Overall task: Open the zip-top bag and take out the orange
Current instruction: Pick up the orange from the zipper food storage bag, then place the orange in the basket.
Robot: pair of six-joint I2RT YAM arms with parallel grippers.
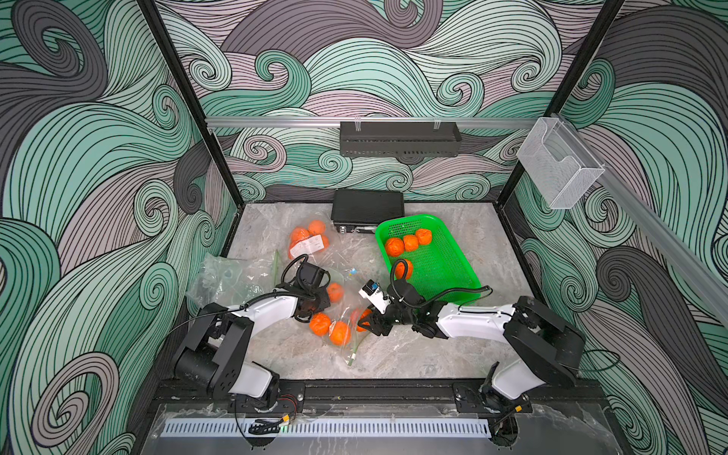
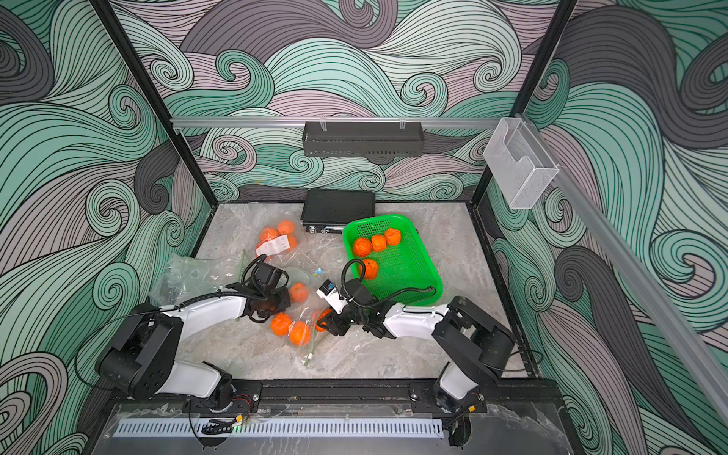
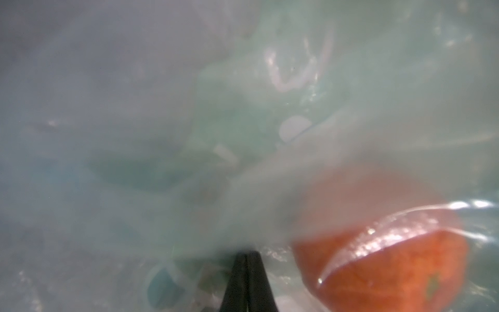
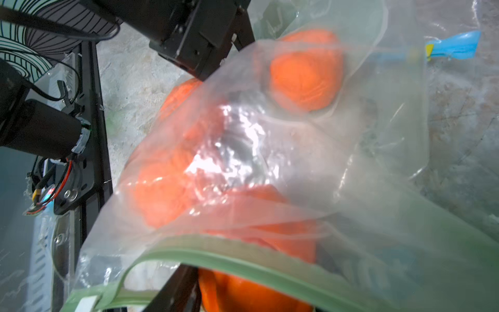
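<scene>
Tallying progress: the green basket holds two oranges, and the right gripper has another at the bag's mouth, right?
The green basket holds four oranges, not two; both top views show them. The right gripper does have another orange at the mouth of the bag.

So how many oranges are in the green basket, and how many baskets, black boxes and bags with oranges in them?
Green basket: 1
Oranges in it: 4
Black box: 1
Bags holding oranges: 2
Total: 8
</scene>
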